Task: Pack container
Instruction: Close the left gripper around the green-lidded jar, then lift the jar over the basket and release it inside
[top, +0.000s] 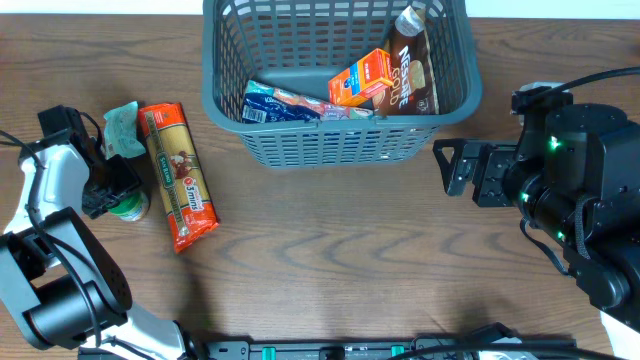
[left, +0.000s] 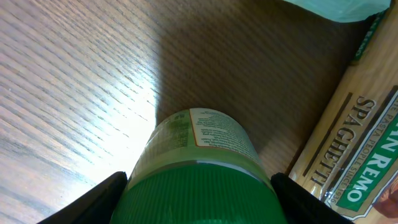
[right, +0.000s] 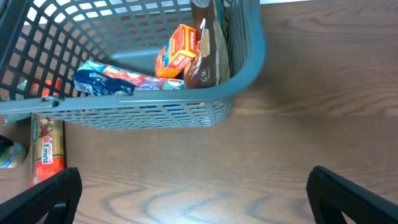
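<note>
Where the left gripper (left: 199, 202) reaches down at the left edge of the table (top: 330, 250), its two dark fingers (left: 102, 199) sit on either side of the green lid of a jar (left: 199, 155) and appear to touch it on both sides, pinching the jar between them. The jar's pale label faces the wrist camera, and from overhead only a sliver of it shows under the gripper. Just beside the jar, on its right, lies a long spaghetti packet (top: 178, 175), flat on the wood and slanted a little. A pale teal packet (top: 122, 130) lies at the spaghetti's far end, touching or nearly touching it. The right gripper (top: 450, 168) hangs over the right side of the table with its fingers (right: 40, 196) spread wide and nothing between them. It points at the container (top: 330, 148), near its right front corner but apart from it. The container stands at the far middle of the table. Inside it a blue packet (top: 285, 103) lies along the front wall, an orange carton (top: 362, 77) rests tilted beside it, and a brown pouch (top: 408, 65) leans at the right end.
</note>
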